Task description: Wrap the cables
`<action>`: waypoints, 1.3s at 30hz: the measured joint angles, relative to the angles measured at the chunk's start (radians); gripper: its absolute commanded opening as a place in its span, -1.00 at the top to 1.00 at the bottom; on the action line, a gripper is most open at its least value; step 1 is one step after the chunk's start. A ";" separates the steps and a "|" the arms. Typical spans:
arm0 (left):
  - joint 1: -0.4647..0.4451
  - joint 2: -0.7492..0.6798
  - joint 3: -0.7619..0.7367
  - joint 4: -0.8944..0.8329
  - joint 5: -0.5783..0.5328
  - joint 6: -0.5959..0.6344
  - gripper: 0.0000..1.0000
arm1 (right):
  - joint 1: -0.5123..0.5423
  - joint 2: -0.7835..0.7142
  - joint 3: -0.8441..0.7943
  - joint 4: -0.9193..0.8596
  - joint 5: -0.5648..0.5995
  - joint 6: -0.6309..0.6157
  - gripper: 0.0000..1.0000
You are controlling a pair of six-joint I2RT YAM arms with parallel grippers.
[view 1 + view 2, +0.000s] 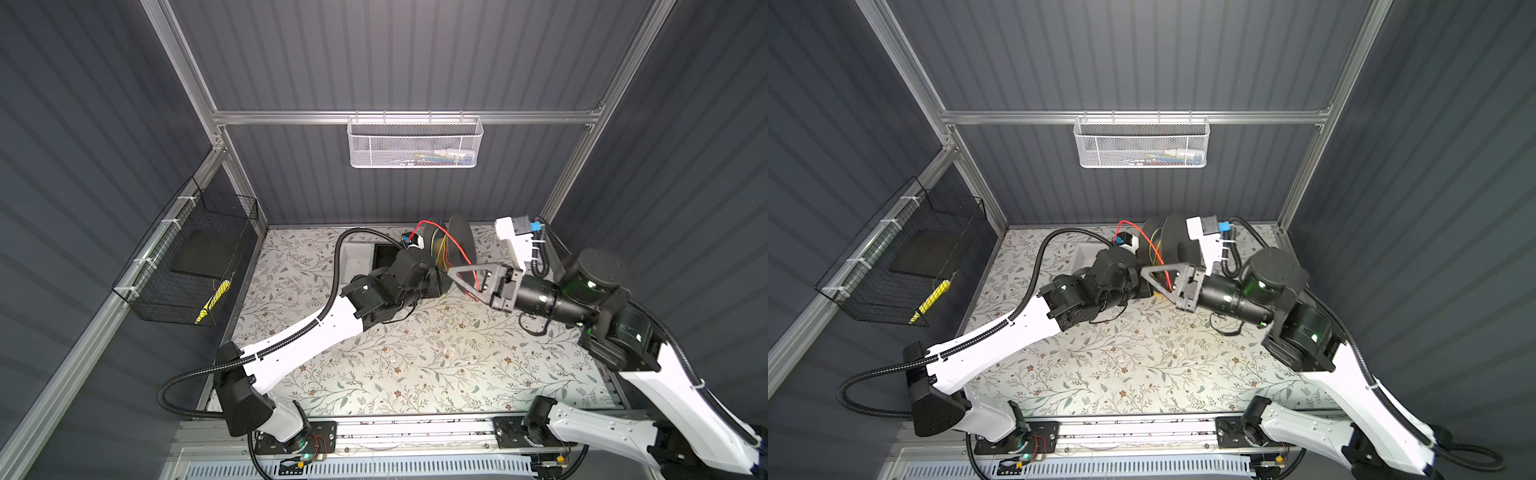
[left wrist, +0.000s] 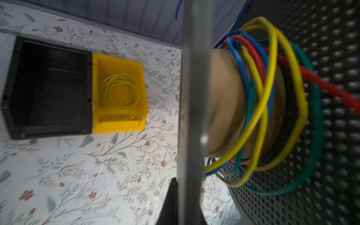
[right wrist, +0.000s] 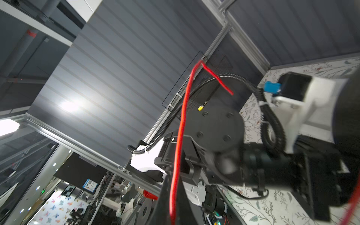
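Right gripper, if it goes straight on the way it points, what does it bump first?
Probably the black wrist of the left arm, which sits just ahead of the right gripper and its shut tips holding the red cable. The spool stands close beside that line, so depth leaves some doubt.

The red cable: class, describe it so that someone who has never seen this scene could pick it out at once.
Find the floral table, then the black spool near its back edge. A yellow cable, a blue cable and a green cable loop around its core. The red cable is the one stretched from the spool to the shut right end effector.
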 measured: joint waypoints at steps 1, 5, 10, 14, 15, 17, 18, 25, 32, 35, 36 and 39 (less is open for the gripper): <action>0.015 -0.016 -0.047 0.087 0.024 -0.035 1.00 | 0.000 -0.062 -0.063 0.010 0.052 0.003 1.00; 0.049 -0.053 -0.189 0.328 0.097 -0.136 1.00 | 0.000 -0.252 -0.253 0.037 0.224 0.014 1.00; 0.056 -0.050 -0.257 0.570 0.162 -0.207 1.00 | 0.005 -0.389 -0.396 0.065 0.347 0.042 1.00; 0.076 -0.042 -0.260 0.740 0.249 -0.222 1.00 | 0.008 -0.485 -0.441 0.046 0.475 0.041 1.00; 0.079 -0.042 -0.263 0.781 0.274 -0.226 1.00 | 0.009 -0.512 -0.441 0.035 0.515 0.036 1.00; 0.085 -0.043 -0.277 0.858 0.335 -0.230 1.00 | 0.012 -0.561 -0.441 0.011 0.584 0.029 1.00; 0.087 -0.043 -0.283 0.886 0.376 -0.230 1.00 | 0.013 -0.591 -0.441 -0.005 0.623 0.025 1.00; 0.118 -0.043 -0.291 0.962 0.637 -0.273 1.00 | 0.018 -0.629 -0.394 -0.102 0.778 -0.041 1.00; 0.155 -0.043 -0.341 1.120 0.886 -0.367 1.00 | 0.020 -0.489 -0.193 -0.164 0.845 -0.190 1.00; 0.163 -0.050 -0.365 1.178 1.001 -0.406 1.00 | 0.020 -0.402 -0.072 -0.199 0.840 -0.248 1.00; 0.165 -0.064 -0.373 1.170 1.037 -0.401 1.00 | 0.020 -0.367 -0.030 -0.208 0.834 -0.263 1.00; 0.166 -0.155 -0.391 1.014 1.112 -0.314 1.00 | 0.020 -0.238 0.116 -0.258 0.792 -0.310 1.00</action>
